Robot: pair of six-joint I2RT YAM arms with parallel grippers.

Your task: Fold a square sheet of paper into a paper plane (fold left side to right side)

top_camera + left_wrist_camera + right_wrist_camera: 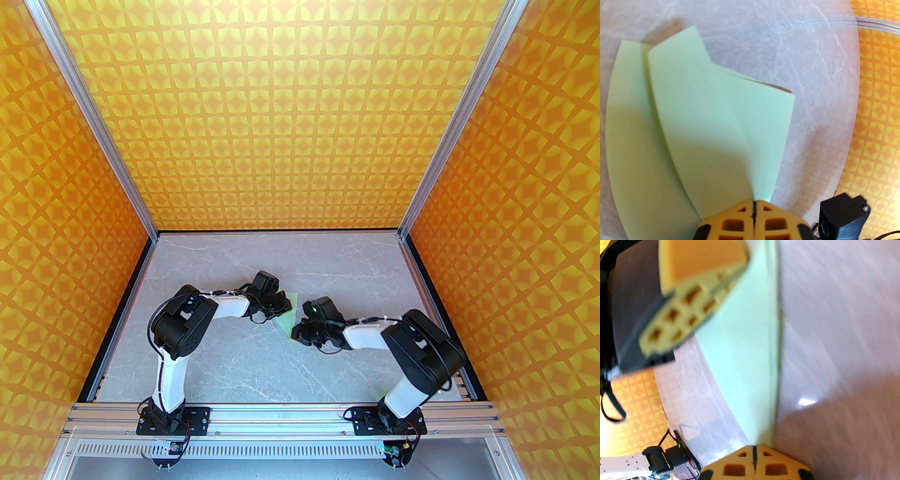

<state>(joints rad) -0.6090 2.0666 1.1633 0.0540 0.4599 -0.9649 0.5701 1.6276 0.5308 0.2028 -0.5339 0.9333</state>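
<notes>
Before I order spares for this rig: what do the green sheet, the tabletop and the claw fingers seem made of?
Sheet: thin matte paper; it holds sharp creases. Tabletop: grey with white veins, slight sheen; stone or printed laminate, can't tell. Fingers of the left claw: matte yellow-orange plastic with open lattice cells, possibly printed.

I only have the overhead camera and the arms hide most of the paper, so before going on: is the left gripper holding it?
Observer: Yes, its wrist view shows the left gripper shut on the middle part of the paper.
Operator: And the right one?
Observer: The right gripper is shut too, the paper's edge running right into it.
Operator: Is the paper flat?
Observer: No, it is folded into overlapping layers, with a crease down the top one.
</notes>
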